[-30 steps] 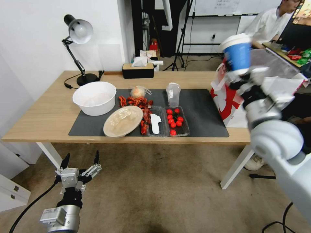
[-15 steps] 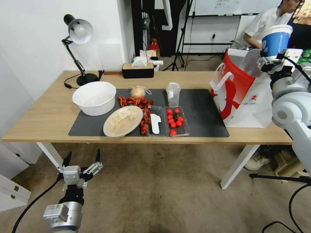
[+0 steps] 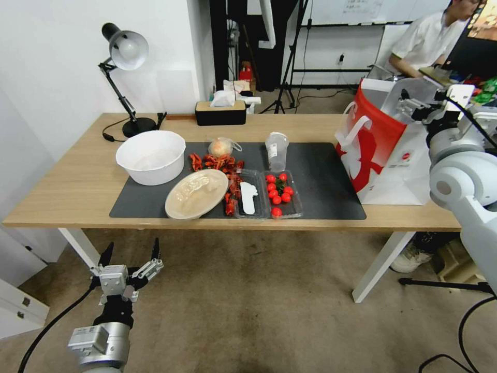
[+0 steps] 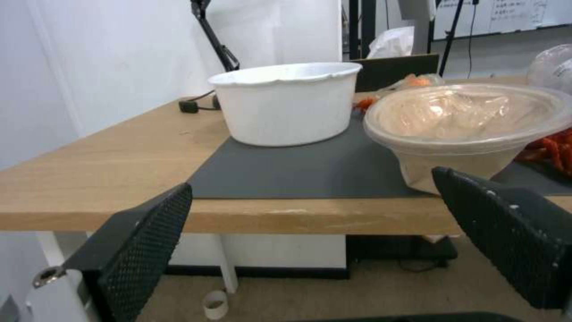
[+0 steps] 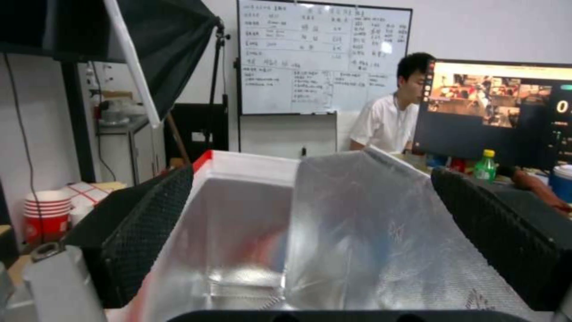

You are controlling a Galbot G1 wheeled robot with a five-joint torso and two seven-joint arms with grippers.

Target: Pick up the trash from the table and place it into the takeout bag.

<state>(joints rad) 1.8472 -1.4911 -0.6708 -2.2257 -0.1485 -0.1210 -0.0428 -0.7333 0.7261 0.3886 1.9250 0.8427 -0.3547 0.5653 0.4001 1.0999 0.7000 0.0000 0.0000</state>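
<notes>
Right gripper (image 3: 414,106) empty, jaws apart over takeout bag (image 3: 380,150); left gripper (image 3: 130,259) spread, parked in front of table (image 3: 72,181). Clear plastic cup (image 3: 276,150) beside bag: light, crushable, take mid-wall

The right arm is reaching up and forward on the robot's right side, its wrist turning inward so the right gripper (image 3: 409,106) is pointing toward the left. Its two black fingers (image 5: 137,228) are standing wide apart with nothing between them. The left arm is hanging low at the robot's left, the left gripper (image 3: 130,254) pointing forward, its fingers (image 4: 143,250) also spreading wide and gripping nothing.
</notes>
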